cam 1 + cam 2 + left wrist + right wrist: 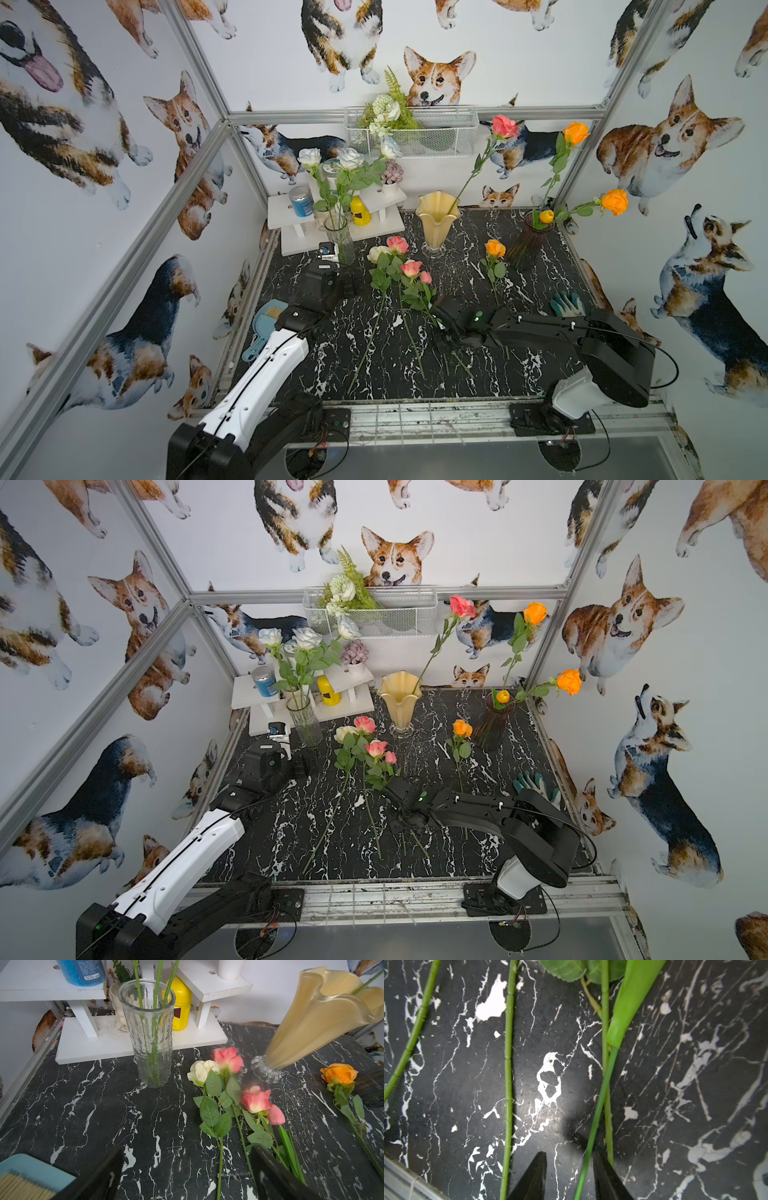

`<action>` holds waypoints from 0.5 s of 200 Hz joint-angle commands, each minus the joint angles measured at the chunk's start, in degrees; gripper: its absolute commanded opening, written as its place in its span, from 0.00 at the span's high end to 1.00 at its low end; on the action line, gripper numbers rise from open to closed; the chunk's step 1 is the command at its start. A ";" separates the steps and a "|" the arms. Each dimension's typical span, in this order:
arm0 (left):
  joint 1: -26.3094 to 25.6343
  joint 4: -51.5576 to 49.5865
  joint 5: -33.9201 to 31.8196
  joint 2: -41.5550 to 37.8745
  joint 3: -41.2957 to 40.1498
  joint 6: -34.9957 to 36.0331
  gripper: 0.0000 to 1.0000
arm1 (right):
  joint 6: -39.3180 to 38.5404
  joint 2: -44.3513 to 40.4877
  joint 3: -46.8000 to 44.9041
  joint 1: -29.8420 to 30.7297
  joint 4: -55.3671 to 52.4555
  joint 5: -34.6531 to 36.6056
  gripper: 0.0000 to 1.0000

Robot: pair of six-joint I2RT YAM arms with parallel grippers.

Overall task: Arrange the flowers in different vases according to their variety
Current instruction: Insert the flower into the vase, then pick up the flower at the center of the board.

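**Right gripper set over the pink tulip's stem, grip not yet made**

We are in the pick-up step for a pink flower. The right gripper (446, 337) is down at the black marble table (316, 365), among the lower stems of the loose bunch. In the right wrist view its jaws stand apart, the gap plainly wider than a stem. The thin, smooth tulip stem (593, 1115) runs between them, close to one finger, and nothing is clamped. A knobbly rose stem (608, 1109) crosses it just ahead of the fingertips and passes outside the jaws.

The pink tulip bud (426, 277) lies on the table beside a pink rose (411, 268), a second pink rose (397, 244) and a cream rose (378, 252). An orange rose (495, 248) lies apart from them, near the dark purple vase (525, 245).

The left gripper (187, 1149) hangs near the clear glass vase (340, 239), jaws wide apart and empty.

We judge the sorting partly done. White roses (350, 158) stand in the clear glass vase, a tall pink rose (505, 126) in the creamy-yellow vase (436, 220), and orange blooms (615, 201) in the purple one.

The next move calls for pinching the tulip stem alone, then lifting it, turning the stem end down and threading it into the creamy-yellow vase. With the stems crossed, we think a neighbour could be dragged along.
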 commanded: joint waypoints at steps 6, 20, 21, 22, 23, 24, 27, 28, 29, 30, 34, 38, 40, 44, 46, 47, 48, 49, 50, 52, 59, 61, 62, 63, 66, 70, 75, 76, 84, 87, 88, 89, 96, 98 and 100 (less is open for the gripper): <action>0.01 0.26 -0.17 -0.49 -0.05 -0.37 0.00 | 0.74 2.01 0.88 0.13 -1.16 2.17 0.59; 0.05 0.13 -0.34 -0.62 -0.05 -0.28 0.00 | 0.83 3.01 1.19 0.20 -1.33 2.49 0.60; 0.03 0.11 -0.34 -0.62 -0.05 -0.28 0.00 | 0.78 3.08 1.19 0.21 -1.33 2.51 0.60; -0.02 0.14 -0.34 -0.58 -0.05 -0.28 0.00 | 0.76 3.12 1.19 0.22 -1.38 2.52 0.60; -0.01 0.16 -0.34 -0.52 -0.05 -0.23 0.00 | 0.75 3.19 1.19 0.18 -1.40 2.52 0.60; 0.05 0.12 -0.34 -0.53 -0.05 -0.21 0.00 | 0.75 3.26 1.24 0.16 -1.41 2.57 0.60; 0.01 0.12 -0.34 -0.48 -0.05 -0.27 0.00 | 0.66 3.39 1.34 0.23 -1.49 2.72 0.60; 0.01 0.15 -0.34 -0.48 -0.05 -0.21 0.00 | 0.66 3.45 1.35 0.14 -1.54 2.75 0.60; 0.01 0.08 -0.34 -0.47 -0.05 -0.21 0.00 | 0.65 3.53 1.36 0.18 -1.57 2.81 0.60; 0.01 0.08 -0.34 -0.50 -0.05 -0.24 0.00 | 0.65 3.56 1.41 0.16 -1.58 2.89 0.60; -0.03 0.04 -0.34 -0.46 -0.05 -0.19 0.00 | 0.62 3.72 1.57 0.14 -1.79 3.13 0.60; 0.01 0.07 -0.34 -0.46 -0.05 -0.11 0.00 | 0.57 3.90 1.59 0.18 -1.90 3.30 0.61; 0.01 0.08 -0.34 -0.52 -0.05 -0.10 0.00 | 0.45 3.98 1.58 0.19 -1.94 3.31 0.61; -0.01 0.09 -0.40 -0.47 -0.05 -0.10 0.00 | 0.40 4.08 1.56 0.17 -1.95 3.38 0.61; -0.04 0.04 -0.42 -0.41 -0.05 -0.06 0.00 | 0.39 4.12 1.59 0.14 -2.02 3.51 0.61; -0.01 0.02 -0.43 -0.39 -0.05 -0.04 0.00 | 0.39 4.17 1.61 0.14 -2.03 3.54 0.61; 0.00 0.01 -0.43 -0.38 -0.05 -0.03 0.00 | 0.39 4.19 1.62 0.14 -2.08 3.60 0.61; 0.00 0.05 -0.43 -0.37 -0.05 -0.02 0.00 | 0.39 4.25 1.63 0.09 -2.10 3.64 0.61; 0.01 0.02 -0.43 -0.41 -0.05 -0.02 0.00 | 0.39 4.32 1.63 0.11 -2.11 3.69 0.61; 0.01 0.01 -0.41 -0.45 -0.05 -0.02 0.00 | 0.39 4.42 1.67 0.17 -2.19 3.78 0.62; 0.01 0.01 -0.35 -0.26 -0.05 -0.01 0.00 | 0.30 4.73 1.84 0.20 -2.31 3.77 0.62; 0.01 0.00 -0.35 -0.28 -0.05 -0.01 0.00 | 0.23 4.92 1.88 0.20 -2.30 3.71 0.62; 0.01 0.00 -0.34 -0.28 -0.05 0.03 0.00 | 0.22 4.96 1.89 0.21 -2.30 3.69 0.62; 0.01 0.00 -0.34 -0.28 -0.05 0.01 0.00 | 0.22 5.03 1.89 0.22 -2.30 3.68 0.62; 0.01 0.00 -0.34 -0.16 -0.05 -0.01 0.00 | 0.17 5.27 1.97 0.14 -2.30 3.67 0.62; 0.02 0.00 -0.26 -0.12 -0.05 -0.01 0.00 | 0.13 5.53 2.06 0.16 -2.37 3.60 0.62; 0.01 0.00 -0.26 -0.12 -0.05 -0.01 0.00 | 0.17 5.91 2.23 0.14 -2.45 3.50 0.63; 0.01 0.00 -0.21 -0.16 -0.05 -0.01 0.00 | 0.15 5.99 2.24 0.18 -2.47 3.49 0.63; 0.00 -0.07 -0.16 -0.10 -0.05 0.00 0.00 | 0.15 6.51 2.46 0.12 -2.72 3.43 0.65; 0.02 -0.09 -0.17 -0.06 -0.05 -0.01 0.00 | 0.06 6.77 2.57 0.20 -2.80 3.48 0.66; 0.02 -0.13 -0.17 -0.08 -0.05 -0.01 0.00 | 0.05 6.85 2.58 0.17 -2.82 3.44 0.66; 0.01 -0.11 -0.17 -0.05 -0.05 -0.01 0.00 | 0.04 6.94 2.63 0.15 -2.82 3.38 0.66; 0.02 -0.16 -0.17 -0.07 -0.05 -0.06 0.00 | -0.01 7.40 2.77 0.21 -2.98 3.24 0.68; 0.01 -0.17 -0.10 -0.07 -0.05 -0.03 0.00 | -0.04 7.52 2.77 0.19 -2.99 3.23 0.69; 0.01 -0.20 -0.15 -0.10 -0.05 -0.04 0.00 | -0.05 7.68 2.84 0.15 -3.09 3.23 0.70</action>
